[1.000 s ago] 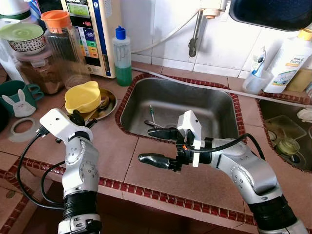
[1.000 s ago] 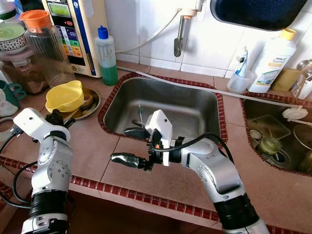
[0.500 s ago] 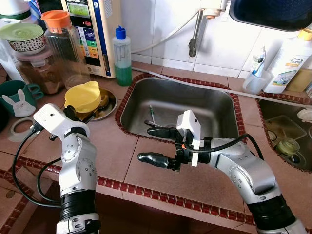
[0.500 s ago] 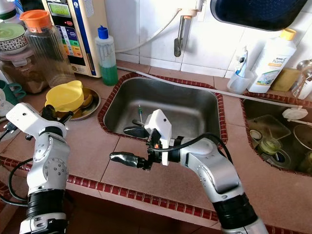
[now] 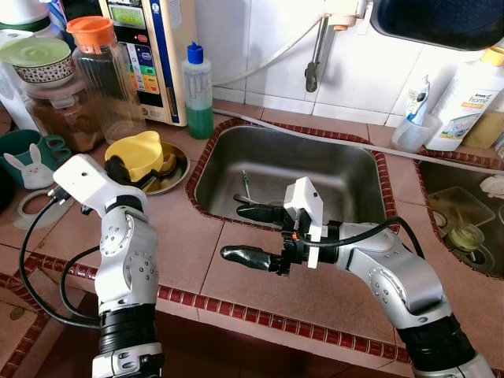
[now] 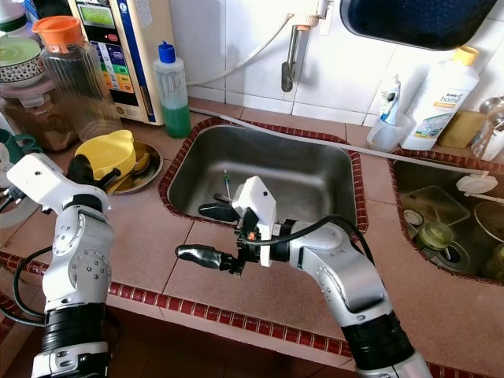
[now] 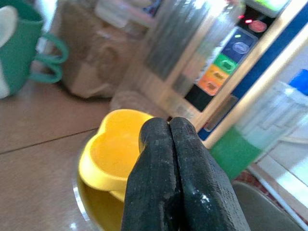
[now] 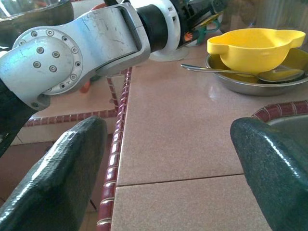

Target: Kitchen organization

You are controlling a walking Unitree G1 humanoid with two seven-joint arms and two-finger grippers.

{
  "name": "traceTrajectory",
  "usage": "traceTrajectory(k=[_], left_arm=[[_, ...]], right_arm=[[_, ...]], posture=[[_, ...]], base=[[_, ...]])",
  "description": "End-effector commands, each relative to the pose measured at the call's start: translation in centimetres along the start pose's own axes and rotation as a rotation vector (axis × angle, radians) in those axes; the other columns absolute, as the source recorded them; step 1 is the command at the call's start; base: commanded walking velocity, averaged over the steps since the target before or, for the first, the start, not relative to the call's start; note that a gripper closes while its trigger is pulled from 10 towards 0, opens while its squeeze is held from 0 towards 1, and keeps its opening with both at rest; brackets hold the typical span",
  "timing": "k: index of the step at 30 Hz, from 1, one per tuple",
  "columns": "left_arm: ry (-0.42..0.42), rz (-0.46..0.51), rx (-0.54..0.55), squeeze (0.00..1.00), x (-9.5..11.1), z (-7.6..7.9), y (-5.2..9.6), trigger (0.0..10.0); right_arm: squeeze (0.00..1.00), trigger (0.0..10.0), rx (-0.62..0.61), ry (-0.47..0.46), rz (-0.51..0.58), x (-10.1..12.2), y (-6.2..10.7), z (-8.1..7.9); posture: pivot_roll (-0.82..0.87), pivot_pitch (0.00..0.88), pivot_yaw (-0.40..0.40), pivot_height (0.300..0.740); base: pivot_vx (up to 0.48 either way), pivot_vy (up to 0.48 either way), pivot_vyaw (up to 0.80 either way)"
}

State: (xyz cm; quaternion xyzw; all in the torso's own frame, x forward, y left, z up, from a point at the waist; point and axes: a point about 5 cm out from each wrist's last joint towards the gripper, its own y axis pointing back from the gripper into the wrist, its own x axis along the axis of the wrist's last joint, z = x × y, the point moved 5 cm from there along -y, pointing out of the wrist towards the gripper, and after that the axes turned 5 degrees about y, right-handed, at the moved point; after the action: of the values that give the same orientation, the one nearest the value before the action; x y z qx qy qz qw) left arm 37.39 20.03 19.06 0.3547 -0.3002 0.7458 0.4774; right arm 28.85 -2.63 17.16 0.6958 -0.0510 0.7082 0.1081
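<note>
A yellow bowl [image 5: 140, 152] sits in a shallow metal plate [image 5: 179, 160] left of the sink, with a spoon [image 8: 226, 71] resting on the plate. My left gripper [image 7: 169, 126] is shut with nothing between its fingers and hovers just at the bowl's [image 7: 113, 149] near rim. Over the counter tile in front of the steel sink [image 5: 315, 157], my right gripper [image 5: 240, 234] is open and empty, pointing left toward the plate [image 8: 250, 86]. A thin utensil [image 5: 246, 187] lies in the sink.
Behind the plate stand a green soap bottle [image 5: 197, 90], an orange-lidded jar [image 5: 102, 71] and a water purifier [image 5: 150, 47]. A green mug [image 5: 27, 153] and a tape roll [image 5: 31, 209] are at left. A tap [image 5: 317, 55] hangs over the sink; a second basin [image 5: 465, 228] lies right.
My left gripper has lifted and moved closer to the yellow bowl. The right arm has barely shifted to the left.
</note>
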Motion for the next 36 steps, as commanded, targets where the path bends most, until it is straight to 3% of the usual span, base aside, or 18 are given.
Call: traceTrajectory(k=[1,6,12,13,15,16,19,25,29,36], left_arm=[[-0.023,0.031,-0.072,0.0,0.8,1.8,0.1,0.0],[-0.041,0.063,-0.192,0.0,1.6,4.3,0.5,0.0],[-0.078,0.064,-0.209,0.0,1.6,4.4,0.7,0.0],[-0.109,0.047,-0.173,0.28,1.2,3.4,0.8,10.0],[-0.109,0.047,-0.173,0.28,1.2,3.4,0.8,10.0],[-0.14,0.035,-0.152,1.0,0.9,2.6,1.0,10.0],[-0.201,0.035,-0.198,1.0,0.3,2.1,1.8,10.0],[-0.401,0.041,-0.274,1.0,-0.8,0.8,3.8,10.0],[-0.433,0.026,-0.251,1.0,-1.5,-0.2,4.3,10.0],[-0.413,0.018,-0.226,1.0,-2.0,-0.1,4.6,10.0]], right_arm=[[0.0,10.0,-0.009,0.013,0.001,0.3,0.0,0.3],[0.0,10.0,-0.015,0.011,0.004,0.3,0.0,0.4],[0.0,10.0,-0.027,0.013,0.003,0.2,0.0,0.7],[0.0,10.0,-0.029,0.014,0.003,0.2,0.0,0.7],[0.0,10.0,-0.029,0.014,0.003,0.2,0.0,0.7],[0.0,10.0,-0.03,0.014,0.002,0.2,0.0,0.7],[0.0,10.0,-0.034,0.015,-0.001,0.1,0.0,0.8],[0.0,10.0,-0.035,0.015,-0.004,0.0,0.0,0.9],[0.0,10.0,-0.033,0.016,-0.006,0.0,0.0,0.9],[0.0,10.0,-0.028,0.02,-0.01,-0.1,0.0,0.8]], posture=[[0.09,0.051,-0.023,0.74],[0.09,0.053,-0.023,0.74],[0.09,0.052,-0.022,0.74],[0.09,0.053,-0.021,0.74],[0.09,0.053,-0.021,0.74],[0.09,0.053,-0.022,0.74],[0.09,0.052,-0.022,0.74],[0.09,0.055,-0.026,0.74],[0.09,0.055,-0.028,0.74],[0.09,0.053,-0.031,0.74]], base=[[0.0,0.0,0.0],[0.0,0.0,0.0],[0.0,0.0,0.0],[0.0,0.0,0.0],[0.0,0.0,0.0],[0.0,0.0,0.0],[0.0,0.0,0.0],[0.0,0.0,0.0],[0.0,0.0,0.0],[0.0,0.0,0.0]])
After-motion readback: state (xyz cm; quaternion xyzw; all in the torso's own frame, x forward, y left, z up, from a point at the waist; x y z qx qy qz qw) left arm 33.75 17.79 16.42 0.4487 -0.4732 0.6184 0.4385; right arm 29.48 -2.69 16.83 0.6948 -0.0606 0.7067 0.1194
